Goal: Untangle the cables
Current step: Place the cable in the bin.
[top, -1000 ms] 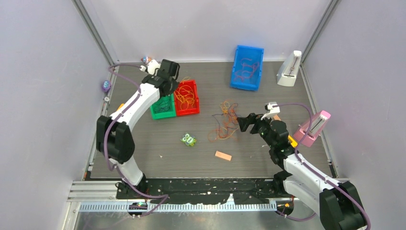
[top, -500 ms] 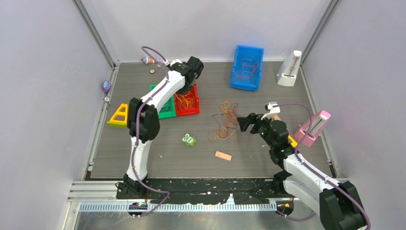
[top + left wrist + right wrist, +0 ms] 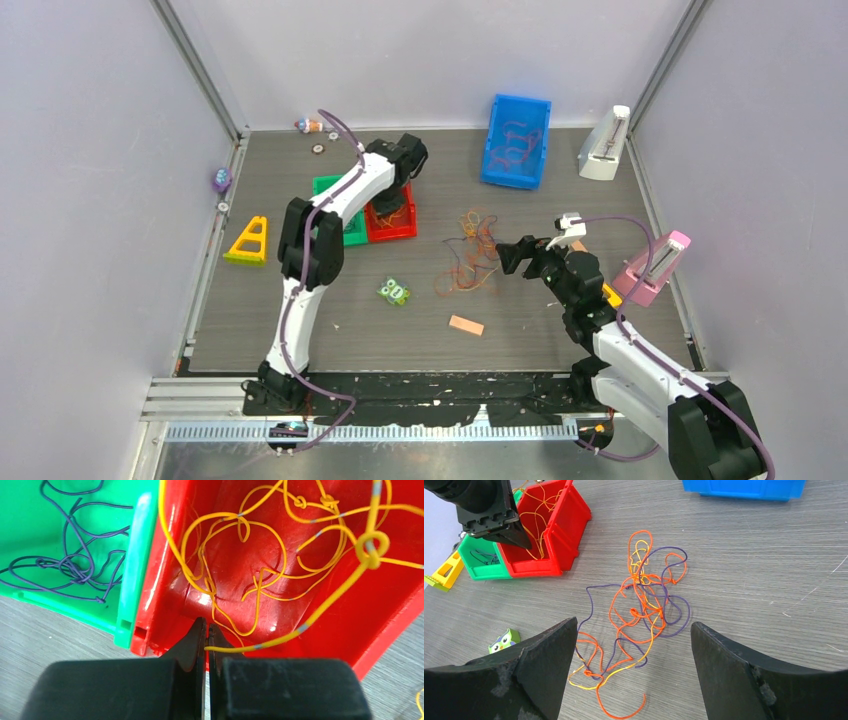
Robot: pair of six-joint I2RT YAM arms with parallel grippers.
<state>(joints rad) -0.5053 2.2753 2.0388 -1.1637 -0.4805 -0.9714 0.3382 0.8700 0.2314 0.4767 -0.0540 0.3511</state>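
The grey table (image 3: 560,330) fills the floor of the white-walled stall. The left arm (image 3: 330,205) reaches to the far left of the middle, and the right arm (image 3: 630,350) bends in from the near right.

A blue bin (image 3: 521,101) stands at the far edge with a few red strands in it. A red bin (image 3: 165,570) and a green bin (image 3: 135,555) sit side by side, touching, under the left arm. The green bin holds loose purple cables (image 3: 70,565), and the red bin holds looping yellow ones.

The left gripper (image 3: 206,627) hangs over the near wall of the red bin with its fingers pressed together. One yellow cable (image 3: 327,601) runs from a knot down into the seam between them, and it looks pinched there, though the tips hide the very end.

The right gripper (image 3: 633,625) is spread wide above the table, touching nothing. Below it lies the tangle of cables (image 3: 644,600), orange, yellow and purple strands knotted together on the bare table, well apart from all three bins.

A pink metronome (image 3: 655,268) and a white metronome (image 3: 606,143) stand along the right edge. A yellow triangle (image 3: 248,240) lies at the left edge. A green owl toy (image 3: 394,291) and an orange block (image 3: 466,325) lie near the tangle.
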